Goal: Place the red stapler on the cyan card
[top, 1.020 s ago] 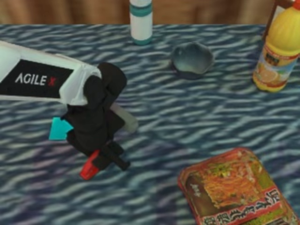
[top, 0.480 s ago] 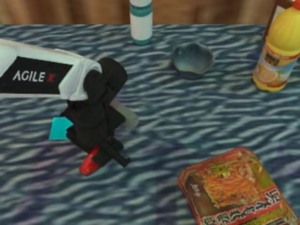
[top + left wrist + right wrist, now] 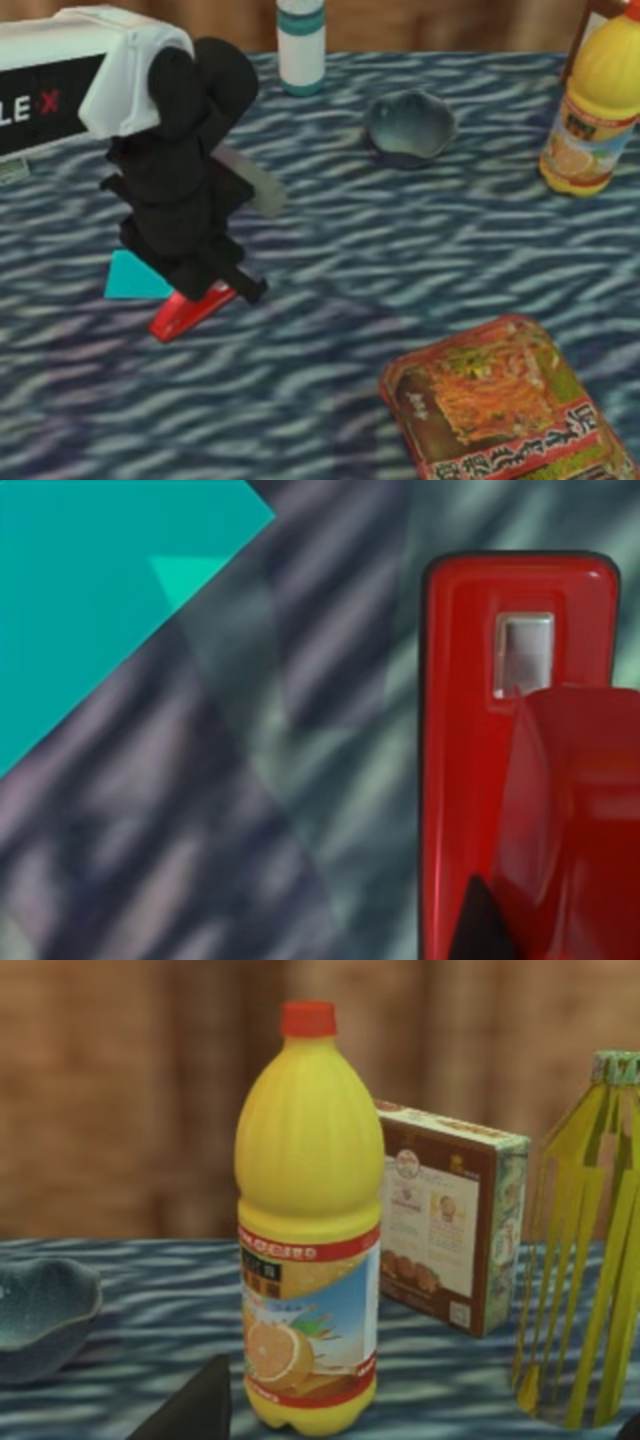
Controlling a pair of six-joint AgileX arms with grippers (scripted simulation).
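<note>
Table point(image 3: 400, 250): blue-and-white wave-patterned surface carrying all items.
Left arm: white casing with a black panel reading "LE X" in white and red; it enters from the table's left edge near the far-left corner.
Noodle package point(image 3: 505, 405): red-rimmed pack printed with a noodle photo and script too small to read; at the near-right corner.
Juice bottle point(image 3: 308, 1230): yellow, red cap, red-banded label with an orange-slice picture; label text unreadable; at the far-right corner.
Carton point(image 3: 450, 1225): brown box with a white label panel and a round logo, print unreadable; behind the juice bottle.
Yellow bottle point(image 3: 585, 1250): see-through, with yellow strips and a capped neck, beside the carton.
Left gripper point(image 3: 225, 285): black, over the left half of the table, closed on the red stapler.
White bottle point(image 3: 301, 42): teal band, at the far edge.
Bowl point(image 3: 408, 127): grey-blue, near the far edge, between the white bottle and the juice bottle.
Red stapler point(image 3: 190, 312): glossy, held by one end, tilted; free end points toward the near-left corner, just beside the cyan card, not on it.
Cyan card point(image 3: 128, 280): plain, unmarked, flat near the left edge, partly hidden under the gripper.
Right gripper: jaw state cannot be told.
</note>
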